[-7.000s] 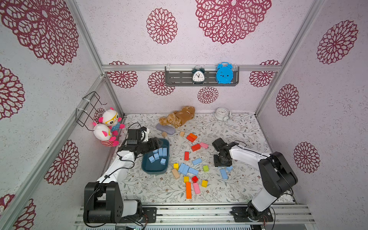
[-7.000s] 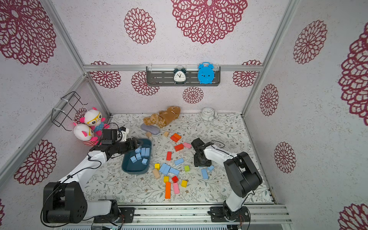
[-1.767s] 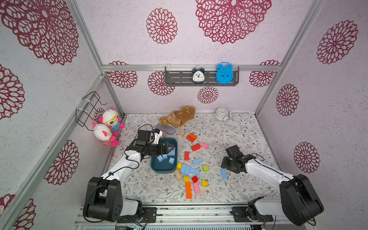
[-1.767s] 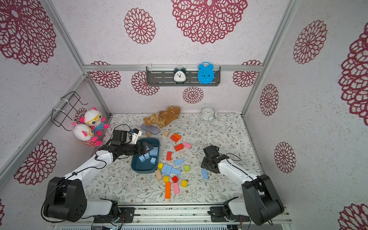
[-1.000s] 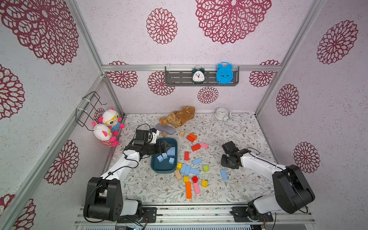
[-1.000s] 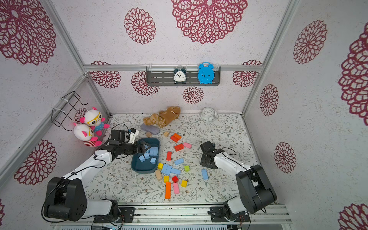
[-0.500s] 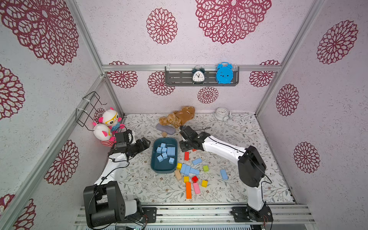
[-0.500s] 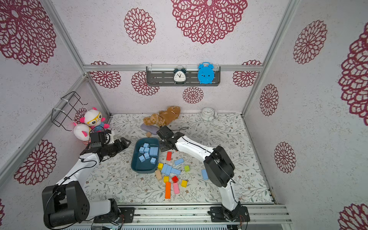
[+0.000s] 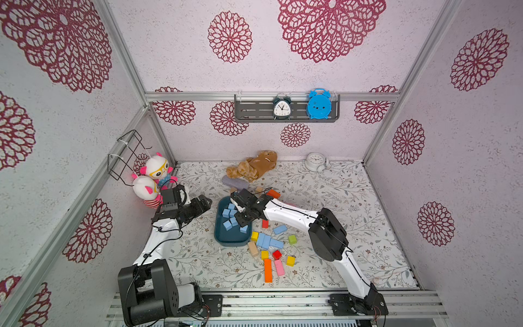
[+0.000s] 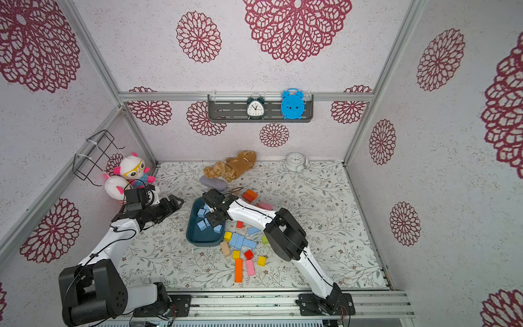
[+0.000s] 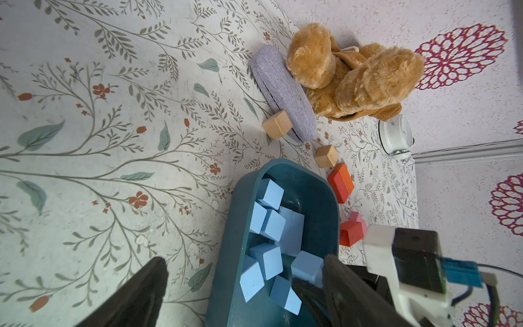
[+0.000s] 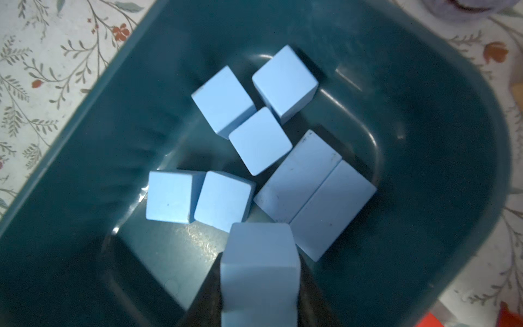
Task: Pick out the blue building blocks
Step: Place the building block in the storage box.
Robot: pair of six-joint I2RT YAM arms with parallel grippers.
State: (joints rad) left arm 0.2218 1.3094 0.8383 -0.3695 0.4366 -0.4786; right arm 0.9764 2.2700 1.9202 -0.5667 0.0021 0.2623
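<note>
Several blue building blocks (image 12: 260, 141) lie in the dark teal tray (image 12: 424, 85). My right gripper (image 12: 259, 283) hangs over the tray's right side, shut on one more blue block (image 12: 260, 254). Both top views show that gripper (image 9: 244, 223) (image 10: 216, 223) above the tray (image 9: 230, 242) (image 10: 202, 240). More blue blocks (image 9: 266, 240) (image 10: 239, 240) lie loose on the mat right of the tray. My left gripper (image 9: 205, 201) (image 10: 177, 202) is open and empty, just left of the tray's far end. In the left wrist view its fingers (image 11: 244, 262) frame the tray (image 11: 311, 181).
Red, orange, yellow, pink and green blocks (image 9: 268, 270) are scattered in front of and right of the tray. Tan cubes (image 11: 277, 128), a grey case (image 9: 235, 182) and a teddy bear (image 9: 254, 167) lie behind it. Plush dolls (image 9: 154, 175) are at the left wall and a white clock (image 9: 315, 162) at the back.
My right arm has swung from the mat's right side across to the tray, carrying a blue block. My left gripper has pulled back from the tray toward the left wall and stays open.
</note>
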